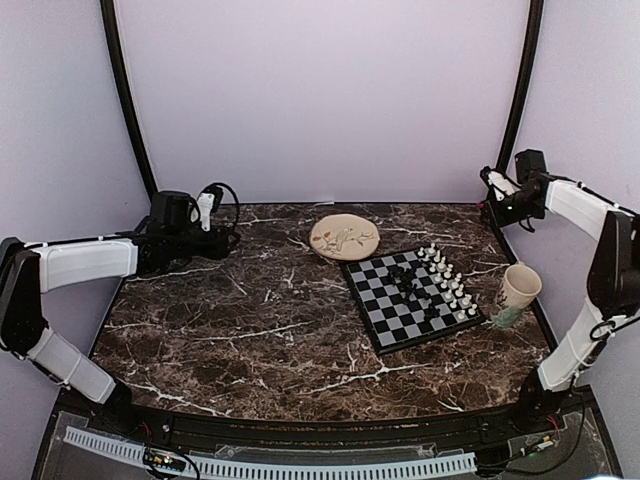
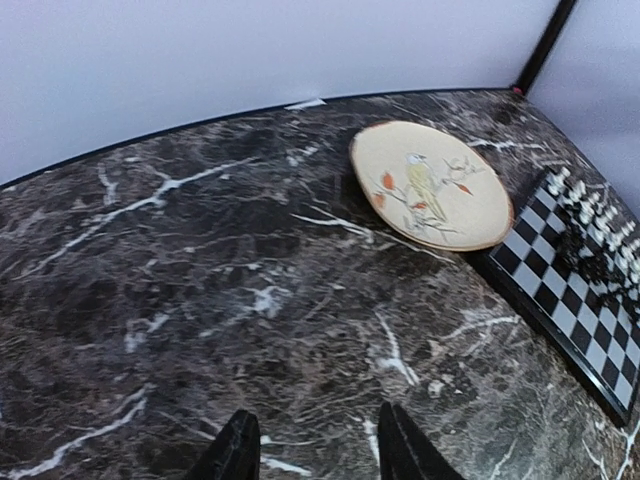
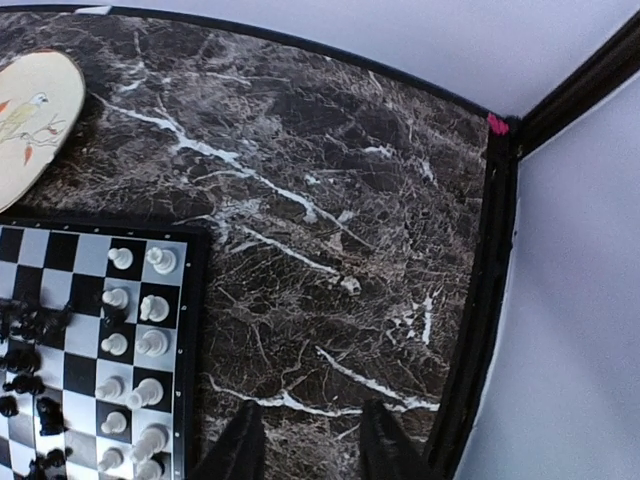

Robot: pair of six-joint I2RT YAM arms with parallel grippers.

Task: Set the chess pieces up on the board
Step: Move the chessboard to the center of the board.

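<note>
holds left gripper [image 2: 320,448] over the marble table [image 1: 250,310] at back left, fingers apart, nothing between; holds right gripper [image 3: 312,445] at the back right corner, likewise parted and empty, probably parked wide to keep the overhead view free. finds the board [image 1: 385,310] right of centre, between plate [image 1: 343,237] and cup [image 1: 518,288]. shows the chess pieces [image 1: 445,280] on it: white in two rows along the cup-side edge, black bunched mid-board, not yet ranked.

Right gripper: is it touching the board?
Apart. Top external view shows the right gripper raised near the back right corner, well clear of the board; right wrist view shows its fingers over the table.
</note>
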